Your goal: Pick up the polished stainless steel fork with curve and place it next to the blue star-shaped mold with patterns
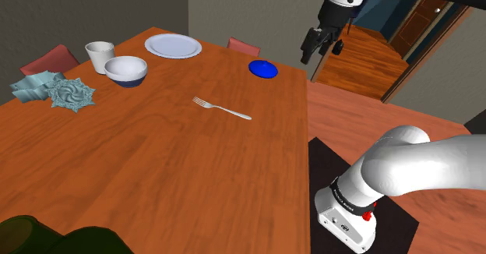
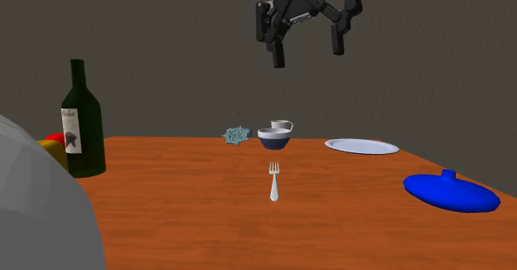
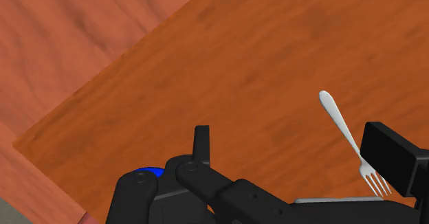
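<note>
A shiny silver fork (image 1: 222,108) lies flat near the middle of the wooden table (image 1: 156,174), apart from everything else. The blue-grey star-shaped mold (image 1: 72,94) sits far off toward the shoulder view's left edge; in the second exterior view the mold (image 2: 237,134) lies behind the fork (image 2: 273,183). My gripper (image 1: 311,56) hangs high in the air above the table, open and holding nothing. Its fingers stand well apart in the second exterior view (image 2: 308,51). In the wrist view the fork (image 3: 347,140) shows far below, between the fingers of the gripper (image 3: 295,154).
A blue-and-white bowl (image 1: 125,71), a white cup (image 1: 99,56) and a folded teal piece (image 1: 35,85) sit near the mold. A white plate (image 1: 173,46) and a blue lid (image 1: 263,69) lie at the far side. A wine bottle (image 2: 81,123) stands at the second exterior view's left.
</note>
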Controlling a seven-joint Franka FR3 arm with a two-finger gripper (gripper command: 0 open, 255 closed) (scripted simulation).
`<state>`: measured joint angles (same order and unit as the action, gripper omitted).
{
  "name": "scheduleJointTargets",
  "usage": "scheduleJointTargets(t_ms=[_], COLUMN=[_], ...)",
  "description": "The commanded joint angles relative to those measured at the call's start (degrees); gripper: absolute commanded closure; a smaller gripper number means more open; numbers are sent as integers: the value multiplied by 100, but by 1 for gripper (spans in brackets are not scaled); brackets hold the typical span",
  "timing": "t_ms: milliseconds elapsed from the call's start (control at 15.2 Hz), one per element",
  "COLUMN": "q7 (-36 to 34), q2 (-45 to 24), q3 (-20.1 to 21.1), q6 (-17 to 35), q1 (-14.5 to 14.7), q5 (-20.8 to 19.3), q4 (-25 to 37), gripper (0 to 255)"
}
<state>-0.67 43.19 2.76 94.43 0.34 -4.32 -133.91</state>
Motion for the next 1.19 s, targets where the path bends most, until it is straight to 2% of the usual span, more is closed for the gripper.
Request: scheduleJointTargets(t_ms=[0,528,1122], q7=[0,85,214], q2=[0,-1177,-2778], q3=[0,193,468], q6=[0,1335,2623], q1=[0,306,607], q5=[0,244,422], q4=[0,-154,175], gripper=[0,0,0])
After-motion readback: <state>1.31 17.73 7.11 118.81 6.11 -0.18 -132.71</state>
